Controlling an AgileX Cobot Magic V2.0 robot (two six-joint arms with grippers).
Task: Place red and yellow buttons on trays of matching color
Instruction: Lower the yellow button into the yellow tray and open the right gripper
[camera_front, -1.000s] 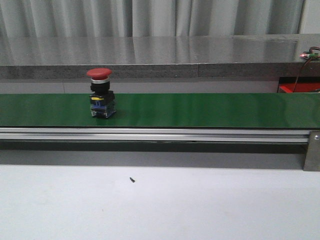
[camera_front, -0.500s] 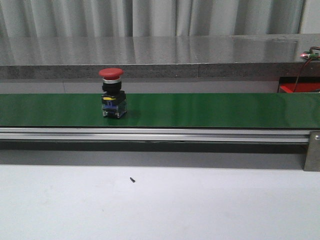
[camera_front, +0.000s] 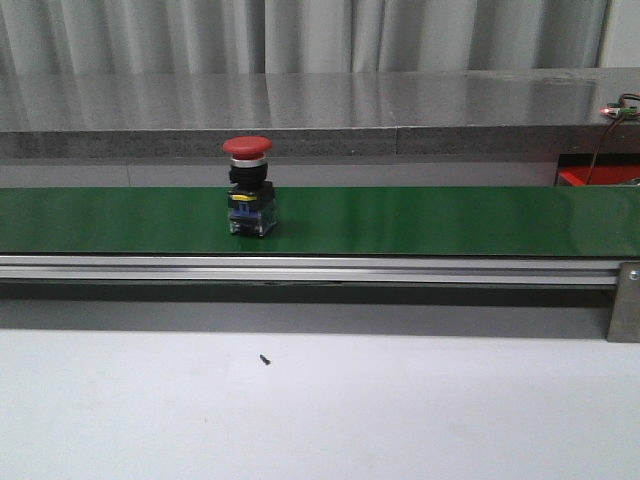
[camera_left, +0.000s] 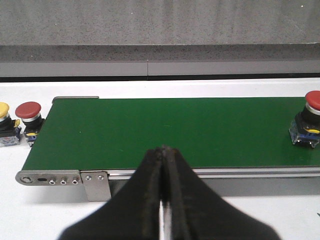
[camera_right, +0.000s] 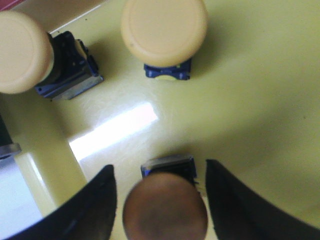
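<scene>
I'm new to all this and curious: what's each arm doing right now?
Left gripper jaws shut, empty, facing the belt. Right gripper jaws open around a yellow button on the yellow tray. Red button on belt, unobstructed.

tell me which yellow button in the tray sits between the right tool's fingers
The yellow button nearest the right tool, shadowed, standing between its spread fingers. The other two yellow buttons stand apart on the yellow tray, beyond the fingers.
</scene>
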